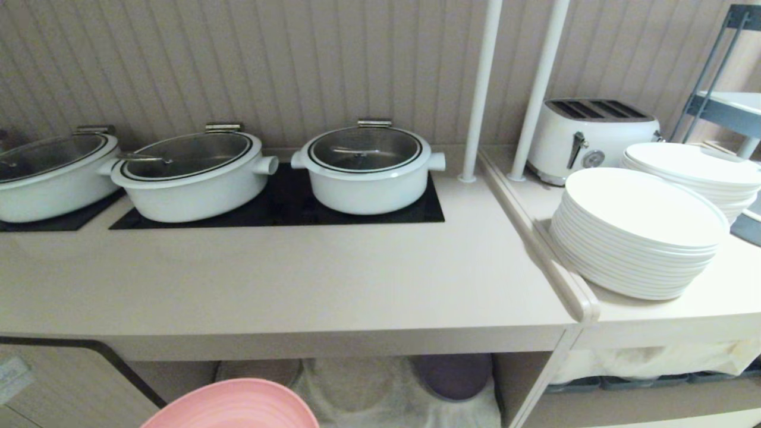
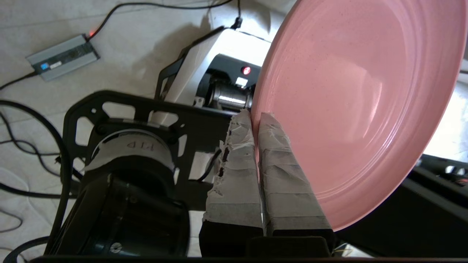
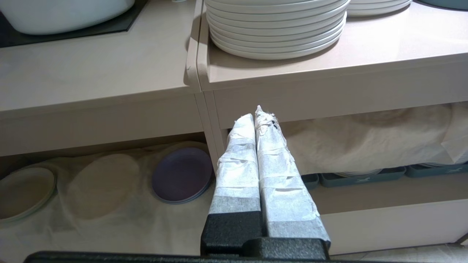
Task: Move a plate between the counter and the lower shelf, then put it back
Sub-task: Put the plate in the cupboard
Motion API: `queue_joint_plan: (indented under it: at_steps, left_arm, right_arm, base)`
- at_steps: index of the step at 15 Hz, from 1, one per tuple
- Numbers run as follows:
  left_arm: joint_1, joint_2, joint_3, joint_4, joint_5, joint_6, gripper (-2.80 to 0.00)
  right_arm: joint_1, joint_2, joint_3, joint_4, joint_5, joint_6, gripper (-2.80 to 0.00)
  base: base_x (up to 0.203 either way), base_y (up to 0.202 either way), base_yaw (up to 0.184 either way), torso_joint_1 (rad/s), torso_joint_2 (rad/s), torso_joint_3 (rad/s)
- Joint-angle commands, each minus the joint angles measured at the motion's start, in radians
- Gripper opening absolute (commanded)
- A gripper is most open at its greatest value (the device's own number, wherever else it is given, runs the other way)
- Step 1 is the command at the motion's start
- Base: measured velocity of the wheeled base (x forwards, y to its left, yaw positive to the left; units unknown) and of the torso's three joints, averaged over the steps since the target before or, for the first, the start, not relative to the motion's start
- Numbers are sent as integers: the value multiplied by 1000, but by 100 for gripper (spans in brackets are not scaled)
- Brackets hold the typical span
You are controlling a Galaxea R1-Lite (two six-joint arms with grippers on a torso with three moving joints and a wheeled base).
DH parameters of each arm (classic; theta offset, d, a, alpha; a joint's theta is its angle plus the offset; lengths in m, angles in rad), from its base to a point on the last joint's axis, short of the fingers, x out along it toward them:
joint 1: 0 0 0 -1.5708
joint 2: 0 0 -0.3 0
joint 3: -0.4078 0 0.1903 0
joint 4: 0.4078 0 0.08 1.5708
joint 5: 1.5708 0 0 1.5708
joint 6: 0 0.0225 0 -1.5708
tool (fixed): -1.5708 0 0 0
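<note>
The left gripper [image 2: 256, 118] is clamped on the rim of the pink plate [image 2: 358, 102], which it holds tilted in the air in front of and below the counter [image 1: 285, 279]. Beyond the plate, three lidded white pots [image 1: 365, 166] stand on the black hob panels [image 1: 279, 205]. The right gripper [image 3: 257, 115] hangs with taped fingers pressed together on nothing, facing the lower shelf [image 3: 109, 219], where a purple plate [image 3: 181, 174] and a beige plate [image 3: 23, 191] lie on the white cloth.
</note>
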Motion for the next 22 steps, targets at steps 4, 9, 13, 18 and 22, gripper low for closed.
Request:
queue_joint_plan:
  at_steps: [4, 9, 13, 18, 22]
  left_arm:
    - [1, -45, 73, -19, 0, -8, -280]
    - [1, -53, 82, -22, 0, -7, -280]
    - [-1, -53, 82, -22, 0, -2, -280]
    - [-1, -50, 81, -23, 0, -1, -280]
    - [-1, -51, 82, -23, 0, -1, -280]
  right_arm:
    - [0, 0, 0, -1, 0, 1, -280]
    - [0, 0, 0, -1, 0, 1, -280]
    - [0, 0, 0, -1, 0, 1, -280]
    - [0, 0, 0, -1, 0, 1, -280]
    - [0, 0, 0, -1, 0, 1, -280]
  base:
    - [0, 0, 0, 0, 0, 0]
    - [0, 0, 0, 0, 0, 0]
    - [0, 0, 0, 0, 0, 0]
    - [0, 0, 0, 0, 0, 0]
    - [0, 0, 0, 0, 0, 0]
